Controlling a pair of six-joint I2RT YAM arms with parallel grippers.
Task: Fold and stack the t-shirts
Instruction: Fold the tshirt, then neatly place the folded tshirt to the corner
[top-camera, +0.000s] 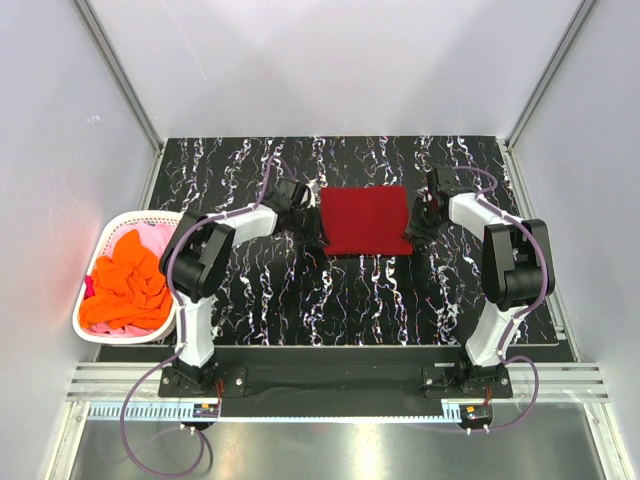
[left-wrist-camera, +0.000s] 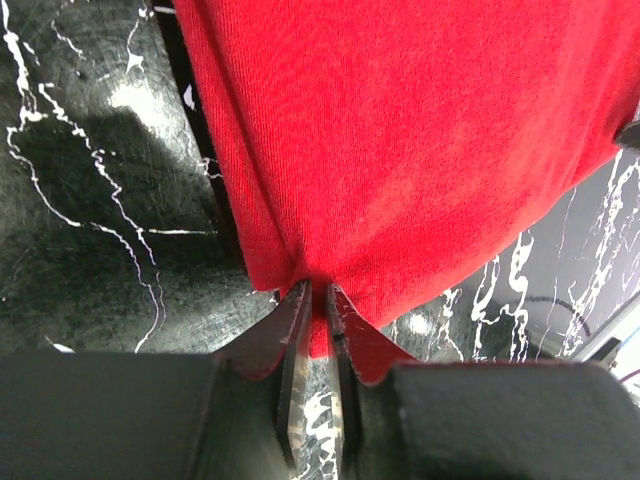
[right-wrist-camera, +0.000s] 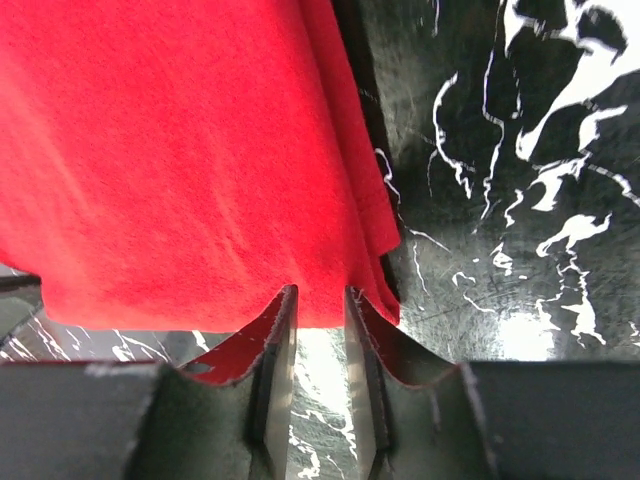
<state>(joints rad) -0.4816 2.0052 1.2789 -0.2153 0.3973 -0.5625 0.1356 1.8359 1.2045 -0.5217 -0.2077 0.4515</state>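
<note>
Left wrist view, left pincer (left-wrist-camera: 318, 300) nipping dark red t-shirt (left-wrist-camera: 400, 150) edge

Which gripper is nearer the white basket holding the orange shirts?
Left. The left gripper pinches the red shirt by its left edge, nearer the basket; the right gripper is open at the opposite edge.

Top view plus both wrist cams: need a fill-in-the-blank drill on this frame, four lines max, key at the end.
1. The folded red t-shirt lies on the black marbled table between the two ____.
2. The left tool pinches the shirt's ____.
3. The orange shirts sit in a white ____ at the table's left.
4. The cloth at the right tool is ____ in colour.

Missing words: arms; edge; basket; red
</note>
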